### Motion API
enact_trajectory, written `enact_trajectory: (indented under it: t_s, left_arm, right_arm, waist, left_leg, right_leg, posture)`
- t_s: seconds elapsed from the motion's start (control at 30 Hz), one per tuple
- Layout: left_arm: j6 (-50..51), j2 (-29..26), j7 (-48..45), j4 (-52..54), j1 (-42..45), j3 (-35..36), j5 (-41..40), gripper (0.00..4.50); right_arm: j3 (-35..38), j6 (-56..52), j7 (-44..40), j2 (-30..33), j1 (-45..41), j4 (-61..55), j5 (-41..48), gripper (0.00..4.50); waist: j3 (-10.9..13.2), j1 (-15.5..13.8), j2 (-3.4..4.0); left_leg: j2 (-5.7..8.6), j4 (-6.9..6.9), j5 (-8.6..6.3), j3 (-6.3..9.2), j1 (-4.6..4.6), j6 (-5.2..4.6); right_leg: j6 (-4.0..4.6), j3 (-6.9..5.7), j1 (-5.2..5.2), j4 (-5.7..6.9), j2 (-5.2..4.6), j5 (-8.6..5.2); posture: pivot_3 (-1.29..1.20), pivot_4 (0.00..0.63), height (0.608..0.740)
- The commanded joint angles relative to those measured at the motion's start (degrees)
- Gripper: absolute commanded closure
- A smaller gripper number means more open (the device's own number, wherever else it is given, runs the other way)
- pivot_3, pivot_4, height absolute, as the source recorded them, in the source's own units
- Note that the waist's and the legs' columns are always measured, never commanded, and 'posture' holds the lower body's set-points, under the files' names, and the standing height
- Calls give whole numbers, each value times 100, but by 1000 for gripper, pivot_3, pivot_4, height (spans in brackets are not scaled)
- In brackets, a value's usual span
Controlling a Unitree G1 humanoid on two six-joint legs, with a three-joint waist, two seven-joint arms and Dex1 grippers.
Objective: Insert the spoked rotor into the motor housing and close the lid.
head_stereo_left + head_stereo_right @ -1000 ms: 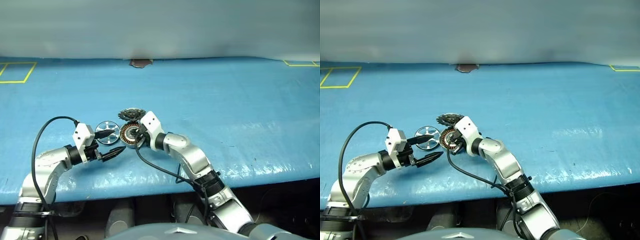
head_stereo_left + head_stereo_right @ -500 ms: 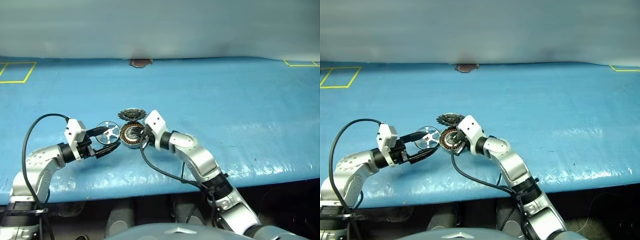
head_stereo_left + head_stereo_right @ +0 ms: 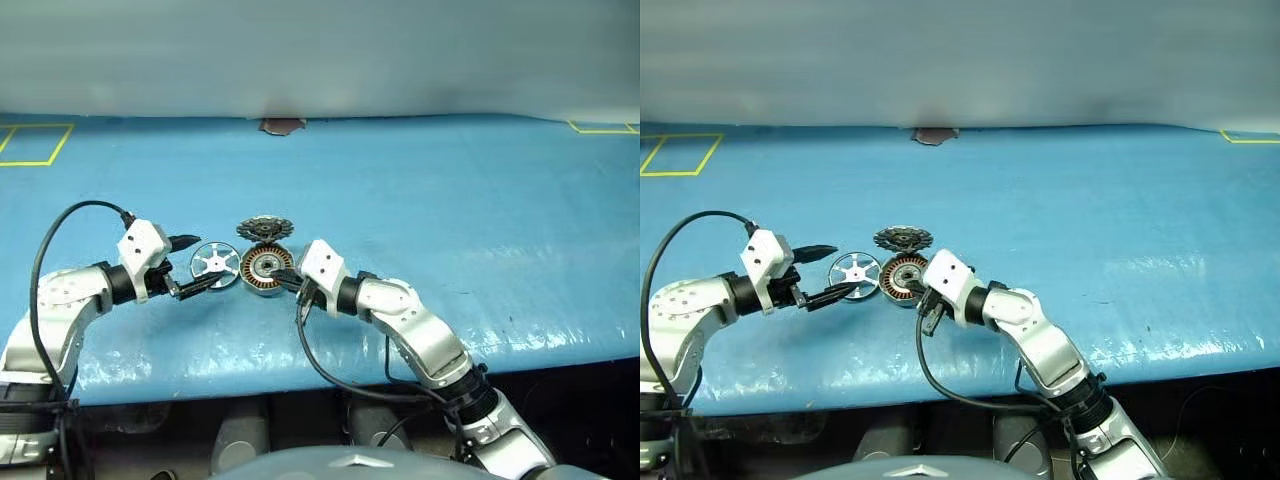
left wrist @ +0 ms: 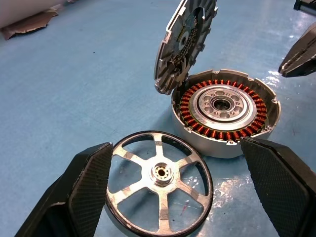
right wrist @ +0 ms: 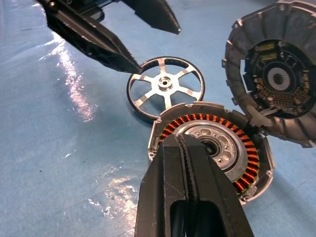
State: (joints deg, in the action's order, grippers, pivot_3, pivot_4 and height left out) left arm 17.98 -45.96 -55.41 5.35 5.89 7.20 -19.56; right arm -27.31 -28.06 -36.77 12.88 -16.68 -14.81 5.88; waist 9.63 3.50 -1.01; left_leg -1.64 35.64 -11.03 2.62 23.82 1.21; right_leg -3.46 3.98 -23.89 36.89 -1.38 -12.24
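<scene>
Left fingers (image 4: 173, 197) wide, right fingers (image 5: 190, 163) pressed together, one spoked rotor (image 4: 159, 174), one motor housing (image 4: 224, 111), one lid (image 4: 185, 42)

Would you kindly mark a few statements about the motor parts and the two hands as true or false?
1. The spoked rotor lies flat on the blue table. True.
2. The rotor already sits inside the motor housing. False: it lies beside the housing.
3. The lid leans tilted against the housing's rim. True.
4. The left hand is shut. False: it is open, a finger on either side of the rotor.
5. The right hand is shut, at the housing. True.
</scene>
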Motion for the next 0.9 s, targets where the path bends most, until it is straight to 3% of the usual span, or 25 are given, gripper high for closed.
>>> enact_trajectory:
  t_s: [0.03,0.17,0.63,0.77,0.9]
  left_arm:
    - [-248,-79,-270,-245,433,-164,118,0]
    - [-496,-4,-556,-684,836,-373,198,0]
    - [-974,-231,-912,-1422,1194,-915,966,0]
    - [-1048,-212,-910,-1502,1184,-970,1095,888]
    - [-1131,-62,-797,-1595,1248,-1039,1184,888]
  right_arm:
    - [36,190,1,-109,-90,-121,46,3904]
    - [103,434,198,-193,-97,90,-112,2640]
    - [198,790,575,-355,-56,328,-332,2640]
    - [193,787,614,-380,-54,337,-322,2618]
    - [197,776,627,-397,-53,336,-317,2618]
  waist:
    - [1,-5,-1]
    - [1,-9,-3]
    - [2,-3,-4]
    - [2,-6,-4]
    - [2,-8,-4]
  left_leg:
    - [0,0,0,0,0,0]
    - [0,0,0,1,2,0]
    - [0,2,0,1,2,0]
    - [0,2,0,1,2,-1]
    - [0,2,0,1,2,-1]
  right_leg:
    - [0,0,1,0,0,0]
    - [0,-2,0,0,1,0]
    - [-1,-1,0,3,3,1]
    - [-1,-1,0,4,3,1]
    - [-1,-1,0,4,3,1]
  posture:
    - [0,150,740]
    - [0,150,740]
    - [0,150,740]
    - [0,150,740]
    - [0,150,740]
